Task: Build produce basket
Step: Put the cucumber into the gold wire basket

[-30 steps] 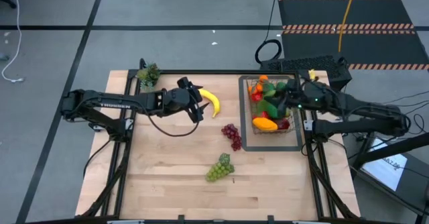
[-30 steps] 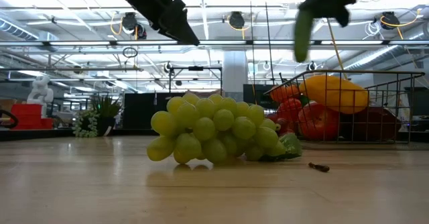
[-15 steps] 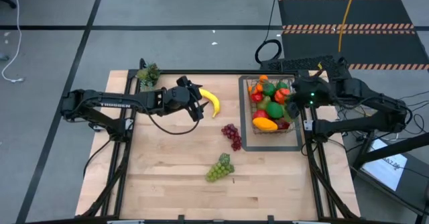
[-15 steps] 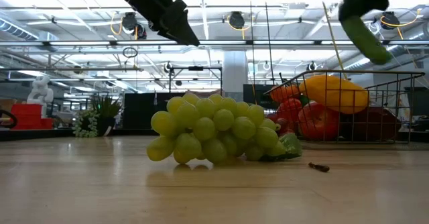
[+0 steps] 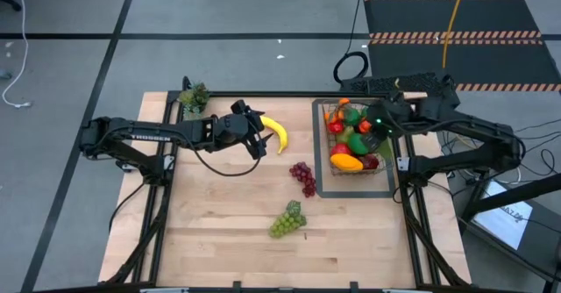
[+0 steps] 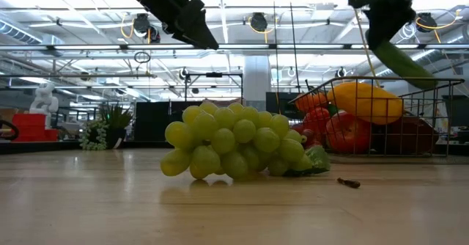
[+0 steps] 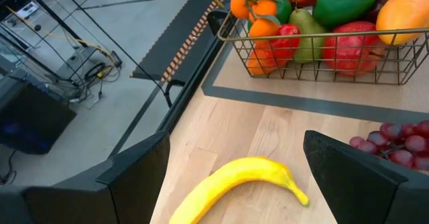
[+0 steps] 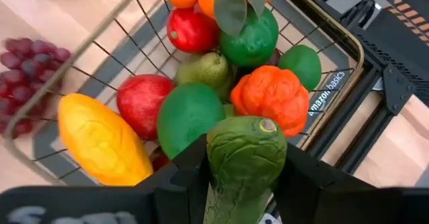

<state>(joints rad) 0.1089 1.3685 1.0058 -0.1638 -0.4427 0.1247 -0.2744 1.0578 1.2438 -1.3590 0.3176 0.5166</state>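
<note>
My right gripper (image 5: 379, 125) hovers above the dark wire basket (image 5: 326, 135), shut on a green cucumber (image 8: 244, 150). In the low view the cucumber (image 6: 401, 56) slants down over the basket's rim (image 6: 440, 80). The basket holds a mango (image 8: 100, 140), red apples, limes and oranges. My left gripper (image 5: 254, 135) is open and stands just left of the yellow banana (image 5: 276, 133), which lies on the table. In the left wrist view the banana (image 7: 234, 184) lies ahead, between the fingers and untouched. Purple grapes (image 5: 303, 177) and green grapes (image 5: 287, 218) rest on the table. My right gripper pinches the cucumber between its two fingers (image 8: 184, 174), which lie across it; its free end (image 8: 258, 127) points away from the wrist. The cucumber is lifted clear and hangs tilted below the gripper above the basket's fruit.
The basket stands on a flat dark-edged mat (image 5: 317, 183) at the table's right side. A small potted plant (image 5: 195, 97) stands at the far left corner. Bare wood lies along the near edge around the green grapes.
My right gripper has swung the cucumber toward the table's right and turned. The cucumber has tipped from hanging nearly upright to slanting, and now sits a little lower over the basket. My left arm has kept still.
</note>
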